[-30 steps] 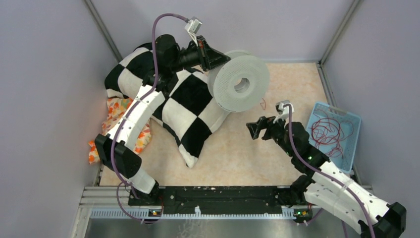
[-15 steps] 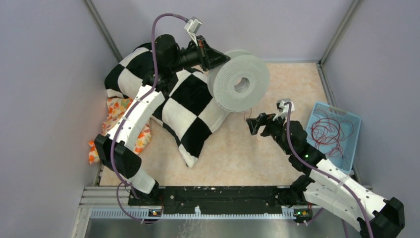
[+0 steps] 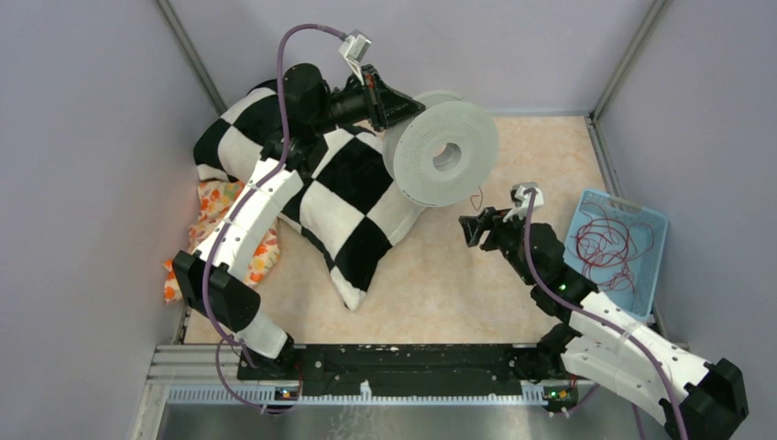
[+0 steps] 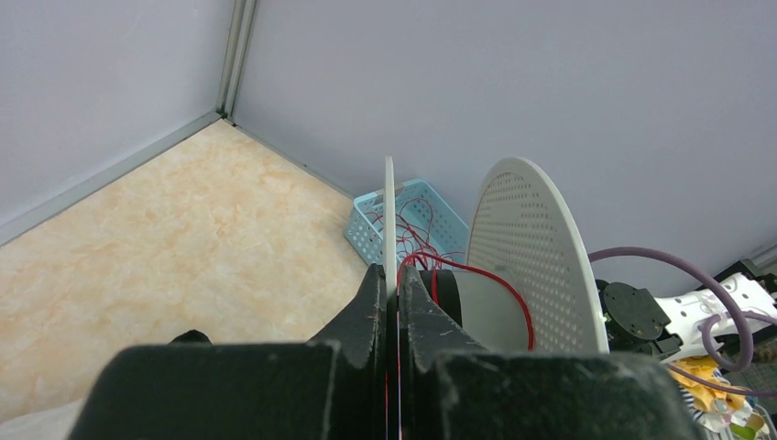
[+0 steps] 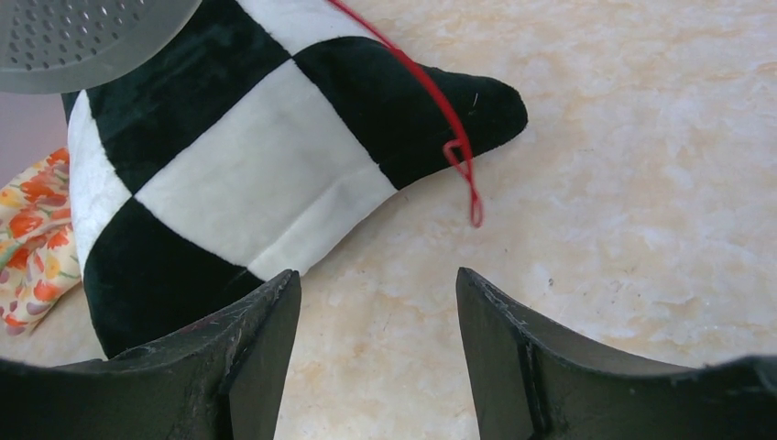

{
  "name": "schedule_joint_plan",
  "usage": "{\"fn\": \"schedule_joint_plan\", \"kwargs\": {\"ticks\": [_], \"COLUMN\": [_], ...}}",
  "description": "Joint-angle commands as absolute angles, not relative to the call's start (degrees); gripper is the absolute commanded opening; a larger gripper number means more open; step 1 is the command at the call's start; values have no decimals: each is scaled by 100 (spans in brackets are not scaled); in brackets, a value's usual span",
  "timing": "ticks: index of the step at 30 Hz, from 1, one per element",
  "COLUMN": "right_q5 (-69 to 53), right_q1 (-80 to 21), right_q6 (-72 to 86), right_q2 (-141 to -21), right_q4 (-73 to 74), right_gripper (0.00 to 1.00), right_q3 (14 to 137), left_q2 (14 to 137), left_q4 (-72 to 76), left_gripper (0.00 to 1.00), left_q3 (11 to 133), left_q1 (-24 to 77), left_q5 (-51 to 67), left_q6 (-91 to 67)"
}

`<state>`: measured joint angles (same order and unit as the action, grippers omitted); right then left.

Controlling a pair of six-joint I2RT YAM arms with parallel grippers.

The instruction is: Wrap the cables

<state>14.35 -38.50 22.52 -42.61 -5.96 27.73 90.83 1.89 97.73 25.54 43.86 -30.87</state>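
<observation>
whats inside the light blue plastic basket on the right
A loose tangle of thin dark-red wires fills the light blue plastic basket, and its blue floor shows between the strands. Anything beneath the densest loops is covered.

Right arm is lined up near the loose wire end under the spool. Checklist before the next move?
1. Left tool shut on the spool flange: ok.
2. Right tool open, nothing between its jaws: ok.
3. Wire end between the right tool's jaws: not ok. It hangs beyond the tips, near the pillow corner.
4. Wound wire on the spool core: ok, red strand shows in the left wrist view.
5. Spare wires in the basket free of snags: cannot tell.
</observation>
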Motion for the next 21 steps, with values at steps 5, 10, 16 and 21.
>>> {"fn": "schedule_joint_plan", "kwargs": {"ticks": [5,10,16,21], "right_q5": [1526,1545,1558,1537], "right_q1": [-3844,-3821,-3730,-3695], "right_q6": [2068,2071,2074,2054], "right_q2": [-4487,-4548,-4663,-4811], "right_q4": [-1010,-1167,-1317,-1394], "right_gripper": [57,45,25,0], "right_q3": [2885,2900,2925,2956], "left_q2": [8747,8740,8732,8732], "left_q4": [633,633,633,612], "left_gripper": [0,0,0,0], "left_q3": [9976,9984,9984,9993], "left_q1": [2555,2558,2553,2557], "left_q5": [4391,4395,4421,4428], "left_q6": [-3146,-3129,-3125,-3092]}}
